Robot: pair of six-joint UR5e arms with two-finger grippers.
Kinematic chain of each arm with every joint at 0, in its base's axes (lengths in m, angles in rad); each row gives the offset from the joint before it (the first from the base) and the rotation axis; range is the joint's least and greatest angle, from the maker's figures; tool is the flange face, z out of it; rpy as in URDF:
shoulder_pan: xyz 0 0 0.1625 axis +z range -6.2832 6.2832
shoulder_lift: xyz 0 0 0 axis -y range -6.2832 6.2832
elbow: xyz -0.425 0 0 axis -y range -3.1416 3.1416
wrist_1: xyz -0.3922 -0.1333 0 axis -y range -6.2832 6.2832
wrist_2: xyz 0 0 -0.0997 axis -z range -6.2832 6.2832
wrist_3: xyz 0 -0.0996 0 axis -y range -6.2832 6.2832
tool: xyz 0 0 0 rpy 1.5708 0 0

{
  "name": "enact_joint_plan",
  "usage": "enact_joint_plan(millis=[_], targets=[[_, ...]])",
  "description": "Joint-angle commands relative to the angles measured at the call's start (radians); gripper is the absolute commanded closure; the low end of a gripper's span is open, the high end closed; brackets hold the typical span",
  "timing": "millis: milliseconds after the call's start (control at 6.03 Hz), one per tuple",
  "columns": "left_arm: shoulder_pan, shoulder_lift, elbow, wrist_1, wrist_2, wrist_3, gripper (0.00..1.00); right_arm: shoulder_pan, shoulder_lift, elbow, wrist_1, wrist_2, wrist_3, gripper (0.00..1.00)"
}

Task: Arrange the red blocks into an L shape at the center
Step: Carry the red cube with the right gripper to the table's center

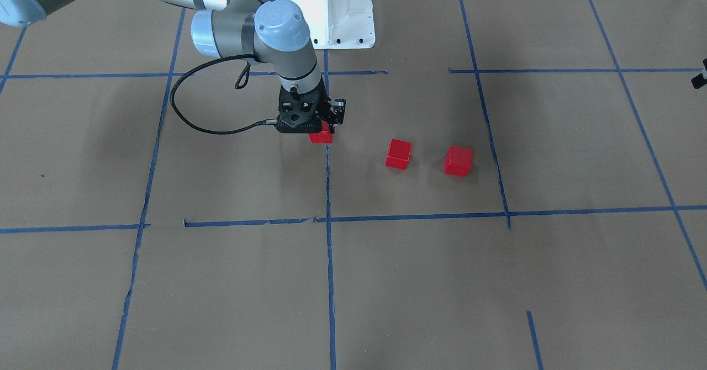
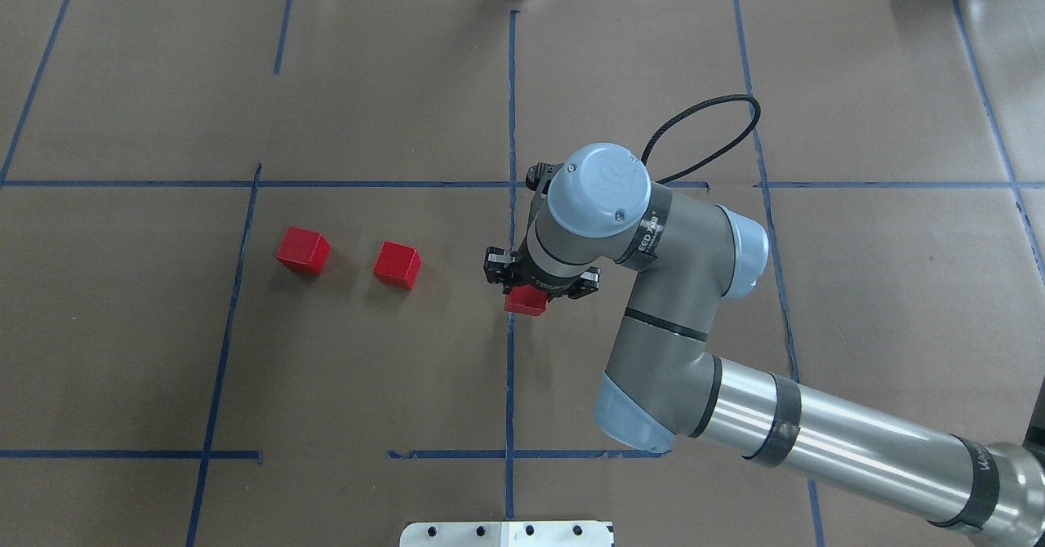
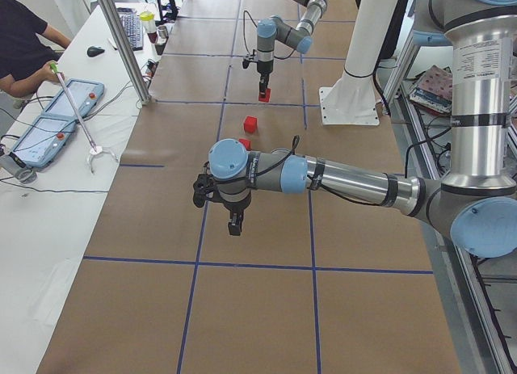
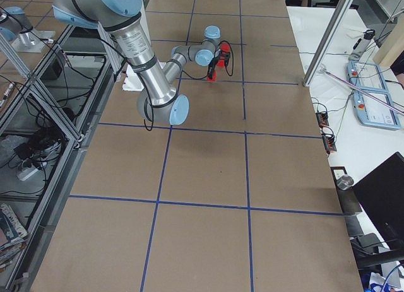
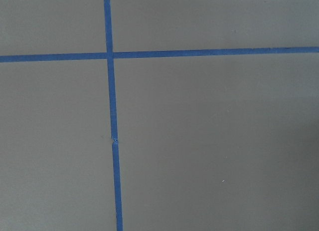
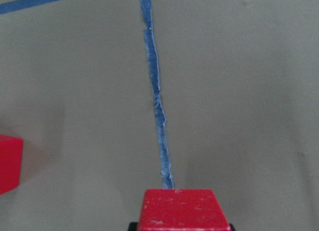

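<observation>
My right gripper hangs straight down over the vertical blue tape line of the center. It is shut on one red block, held at or just above the paper. That block fills the bottom of the right wrist view, on the tape line. The two other red blocks lie apart in a row to its left. In the front-facing view they are right of the held block. My left gripper hovers over bare paper, far from the blocks; I cannot tell its jaws.
Brown paper with a blue tape grid covers the table. The white robot base stands at the robot's side. A person sits at a side table with control panels. The left wrist view shows only paper and a tape crossing.
</observation>
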Motion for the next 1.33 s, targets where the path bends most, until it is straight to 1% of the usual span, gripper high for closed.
enact_joint_plan(millis=[0,166,332,497,663,995,1161], targets=[[0.006,-0.002,-0.007,-0.019,0.001,-0.003,0.0,-0.014,0.012,-0.018,0.0,-0.013,-0.001,0.94],[0.008,-0.002,-0.007,-0.017,0.001,-0.004,0.0,-0.017,0.051,-0.069,0.0,-0.02,-0.01,0.91],[0.008,-0.002,-0.005,-0.019,0.001,-0.003,0.0,-0.017,0.045,-0.061,-0.002,-0.019,-0.017,0.86],[0.008,0.001,-0.005,-0.017,0.001,-0.003,0.0,-0.017,0.047,-0.061,-0.003,-0.019,-0.017,0.77],[0.008,0.002,-0.005,-0.017,0.001,-0.004,0.0,-0.017,0.045,-0.064,-0.005,-0.02,-0.021,0.67],[0.008,-0.002,-0.005,-0.019,0.001,-0.003,0.0,-0.018,0.042,-0.067,-0.005,-0.022,-0.026,0.31],[0.008,-0.002,-0.007,-0.019,0.001,-0.004,0.0,-0.017,0.044,-0.064,-0.005,-0.022,-0.029,0.29]])
